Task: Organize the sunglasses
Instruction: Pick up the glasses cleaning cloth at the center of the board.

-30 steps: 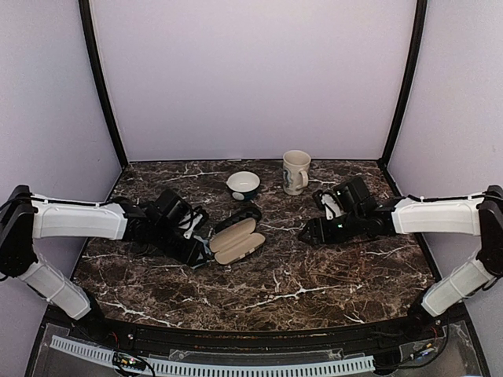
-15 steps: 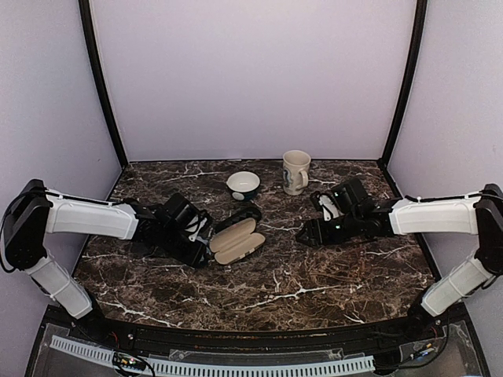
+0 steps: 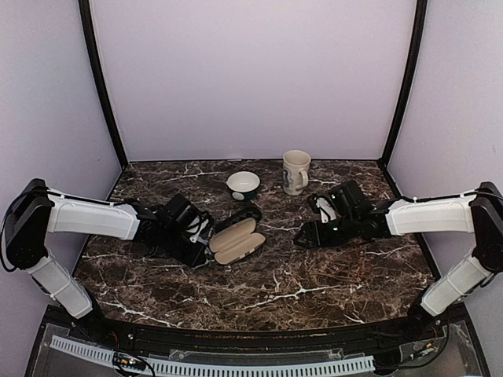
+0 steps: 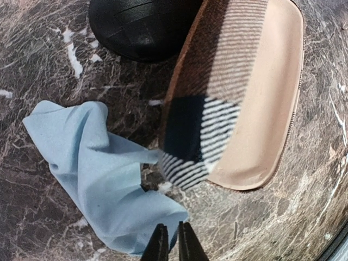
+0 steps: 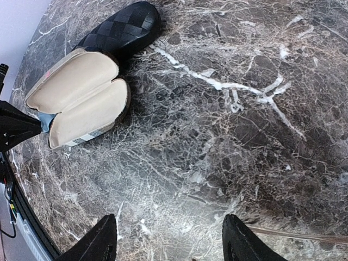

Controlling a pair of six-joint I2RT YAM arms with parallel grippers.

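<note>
- No text, label, brand, number or sign could be read in any view.
- Mug (image 3: 295, 171): carried a dark motif on its side, too small to make out as lettering or picture.
</note>
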